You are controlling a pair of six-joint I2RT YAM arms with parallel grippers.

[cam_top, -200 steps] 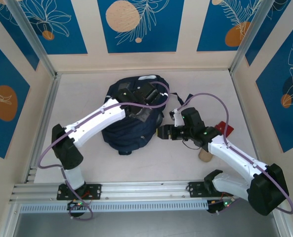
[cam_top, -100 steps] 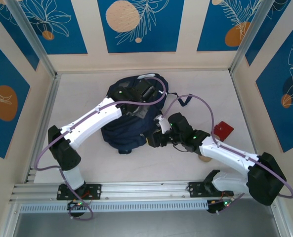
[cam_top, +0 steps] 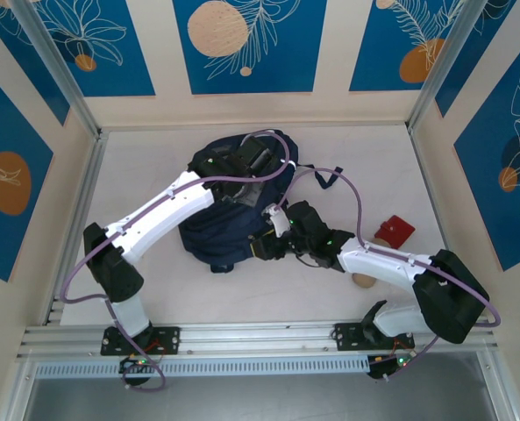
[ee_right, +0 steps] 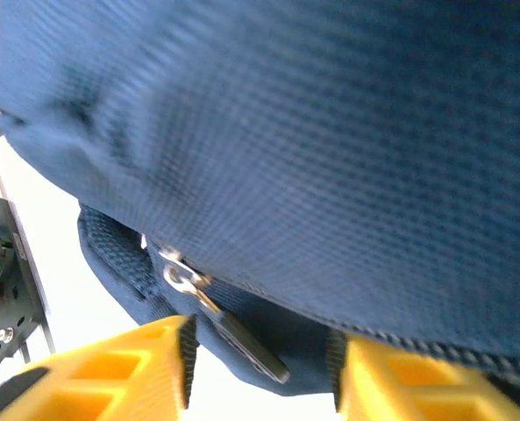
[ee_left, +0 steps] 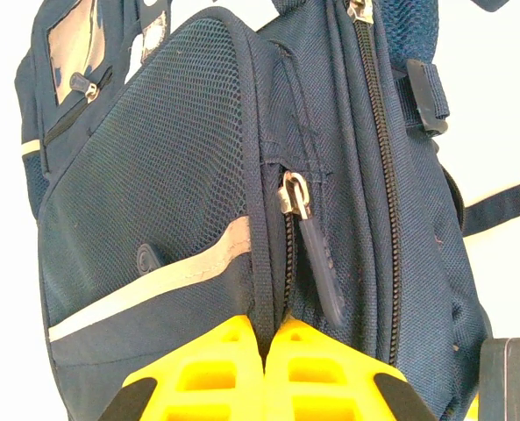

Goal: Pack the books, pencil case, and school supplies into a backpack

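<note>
The dark navy backpack (cam_top: 214, 233) lies mid-table. My left gripper (cam_top: 252, 167) is at its far end, and its yellow fingers (ee_left: 216, 368) are shut on a webbing seam of the backpack (ee_left: 154, 202) beside a zipper pull (ee_left: 316, 263). My right gripper (cam_top: 265, 248) is against the backpack's near right edge. In the right wrist view it (ee_right: 261, 351) stands open, with a fold of backpack fabric (ee_right: 330, 132) and a dark zipper pull (ee_right: 242, 344) between its jaws. The books are out of view. I cannot tell whether the small red flat item (cam_top: 393, 231) is the pencil case.
A tan round item (cam_top: 363, 281) lies beside the right forearm. Purple cables loop over both arms. Side walls and metal rails (cam_top: 242, 338) bound the table.
My right gripper has moved slightly left at the backpack's edge, and its jaws have narrowed around the zipper pull. The left gripper stays shut on the backpack and has shifted slightly.
</note>
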